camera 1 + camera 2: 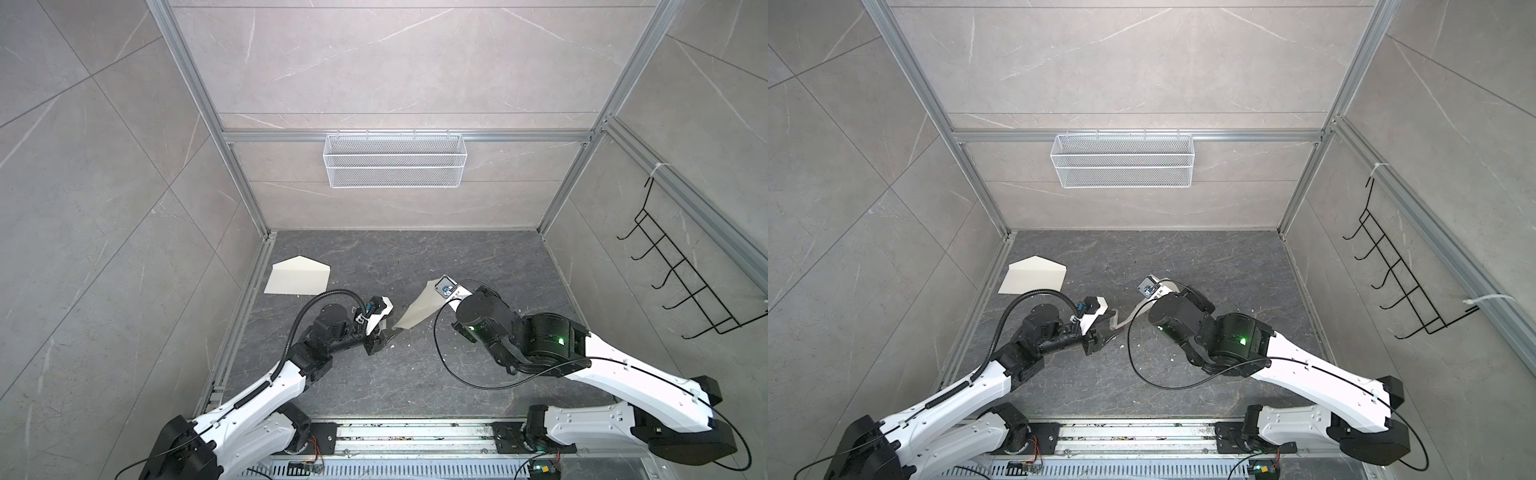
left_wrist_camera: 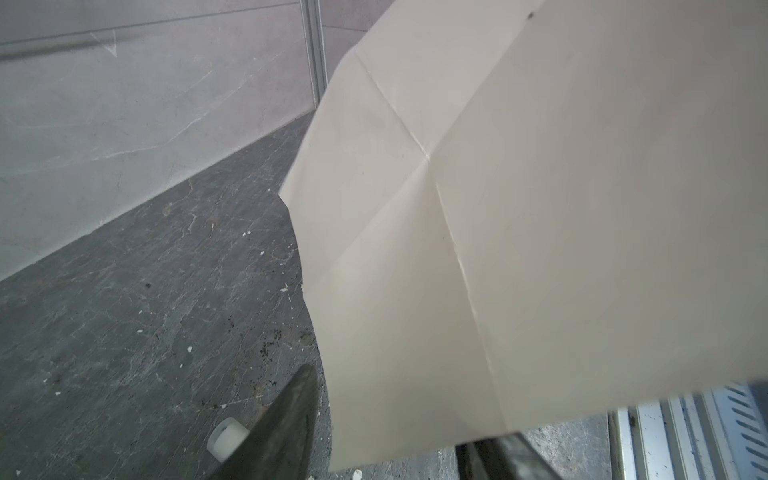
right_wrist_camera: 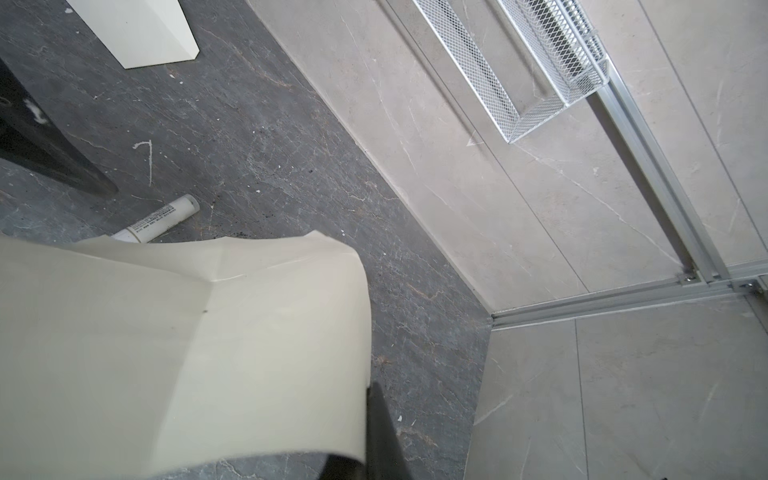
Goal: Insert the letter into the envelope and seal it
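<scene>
The letter (image 1: pixel 419 308) is off the dark floor (image 1: pixel 457 382), near the middle of the cell, with its pale cream back and crossed fold creases facing my cameras. As I judge it, the task is at an early stage: nothing is in the envelope (image 1: pixel 297 276), which lies flat at the far left by the wall with its pointed flap unfolded toward the far side, well apart from the sheet. Putting the sheet in and sealing the flap are both left to do.

The right gripper (image 3: pixel 365 453) is clamped on the letter's far right end and carries it, so the sheet curves down and leftward from there. The left gripper (image 2: pixel 395 449) sits at the sheet's near left corner. In the left wrist view its jaws stand apart, one on either side of the lower edge, and I see no pinch on the paper yet.

A small white tube (image 3: pixel 162 220) lies on the floor under the hanging sheet, between the two arms. I would want the creased sheet folded along those lines before it meets the envelope's mouth.
</scene>
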